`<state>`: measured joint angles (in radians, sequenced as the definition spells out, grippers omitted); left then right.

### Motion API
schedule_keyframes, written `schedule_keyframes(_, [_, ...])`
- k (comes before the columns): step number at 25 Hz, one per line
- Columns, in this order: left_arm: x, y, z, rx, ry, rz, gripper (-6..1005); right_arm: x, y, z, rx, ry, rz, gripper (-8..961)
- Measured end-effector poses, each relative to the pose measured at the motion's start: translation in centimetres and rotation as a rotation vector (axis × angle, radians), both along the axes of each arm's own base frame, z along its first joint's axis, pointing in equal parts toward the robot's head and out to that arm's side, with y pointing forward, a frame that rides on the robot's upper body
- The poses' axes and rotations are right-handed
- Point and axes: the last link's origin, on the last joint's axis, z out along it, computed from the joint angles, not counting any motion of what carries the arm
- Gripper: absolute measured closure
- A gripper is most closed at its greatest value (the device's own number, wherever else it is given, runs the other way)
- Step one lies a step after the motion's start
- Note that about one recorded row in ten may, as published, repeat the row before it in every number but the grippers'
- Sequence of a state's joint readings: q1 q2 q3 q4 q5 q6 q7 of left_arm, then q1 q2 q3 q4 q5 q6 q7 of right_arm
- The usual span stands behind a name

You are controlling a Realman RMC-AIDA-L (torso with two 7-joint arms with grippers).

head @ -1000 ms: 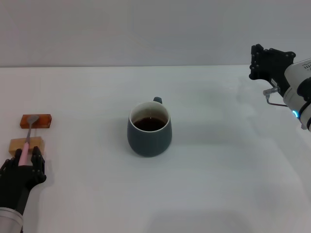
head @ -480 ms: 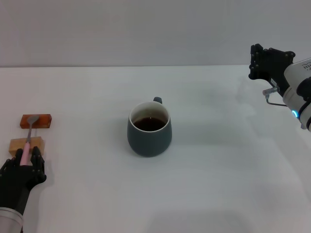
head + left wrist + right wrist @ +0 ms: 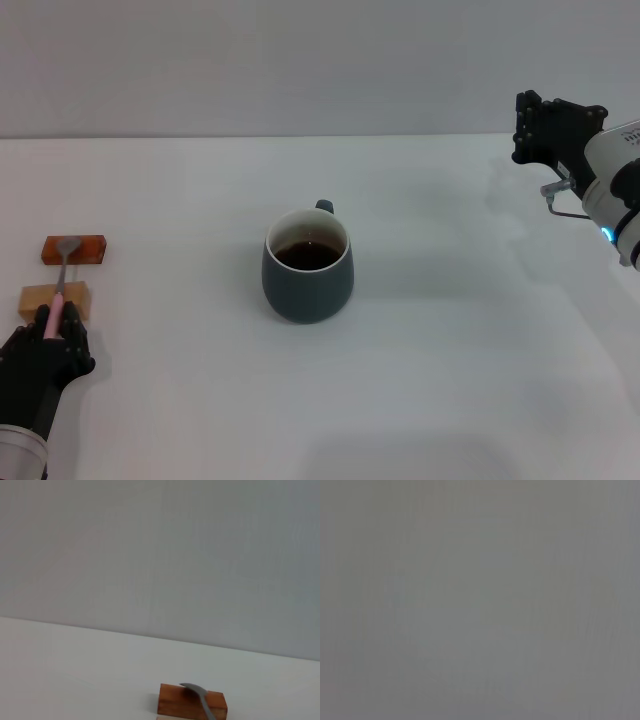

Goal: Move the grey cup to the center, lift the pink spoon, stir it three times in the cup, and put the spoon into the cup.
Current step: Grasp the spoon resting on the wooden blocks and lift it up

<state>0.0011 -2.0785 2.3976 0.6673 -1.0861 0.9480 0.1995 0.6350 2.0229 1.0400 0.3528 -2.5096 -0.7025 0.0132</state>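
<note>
At the far left of the bench, the left end effector was closing on the end of the pink spoon, its dark fingers nearing the pale handle from both sides. The spoon lay across two small blocks: its handle rested on the tan block and its metal bowl on the orange-brown block farther from the robot. The left wrist view showed that bowl lying on top of the orange-brown block.

The step in hand appeared to be lifting the spoon. It would go best as a straight upward pull that keeps the slim handle level, so the bowl clears the far block without dragging it. The hold would sit at the very tip of the handle, so a slow rise would lessen the chance of the spoon pivoting in the grip.

In the middle stood the grey cup, upright, with dark liquid inside and its handle turned away from the robot; it already looked centred. At the far right, the right end effector hung raised and well apart from everything; it was clenched.

Compared with half a second earlier, the left fingers had drawn closer together around the handle; the cup, blocks and right arm were unchanged.
</note>
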Motion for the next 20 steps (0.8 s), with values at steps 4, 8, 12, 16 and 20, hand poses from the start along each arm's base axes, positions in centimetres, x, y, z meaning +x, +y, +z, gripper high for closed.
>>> schedule_keyframes(4, [-0.08,0.03,0.06,0.004,0.003,0.007,744,0.00,0.02,0.05,0.001,-0.001,0.001,920])
schedule_keyframes(8, [-0.08,0.04,0.05,0.003,0.007,0.007,765,-0.03,0.06,0.12,0.002,-0.002,0.003,920])
schedule_keyframes(12, [-0.09,0.12,0.07,0.006,0.004,0.011,816,-0.14,0.08,0.10,0.002,0.000,0.006,921])
schedule_keyframes(16, [-0.11,0.12,0.08,0.006,0.004,0.011,846,-0.15,0.09,0.11,0.002,0.000,0.006,921])
schedule_keyframes(20, [-0.15,0.11,0.08,0.005,0.006,0.011,847,-0.26,0.12,0.13,0.003,0.001,0.009,921])
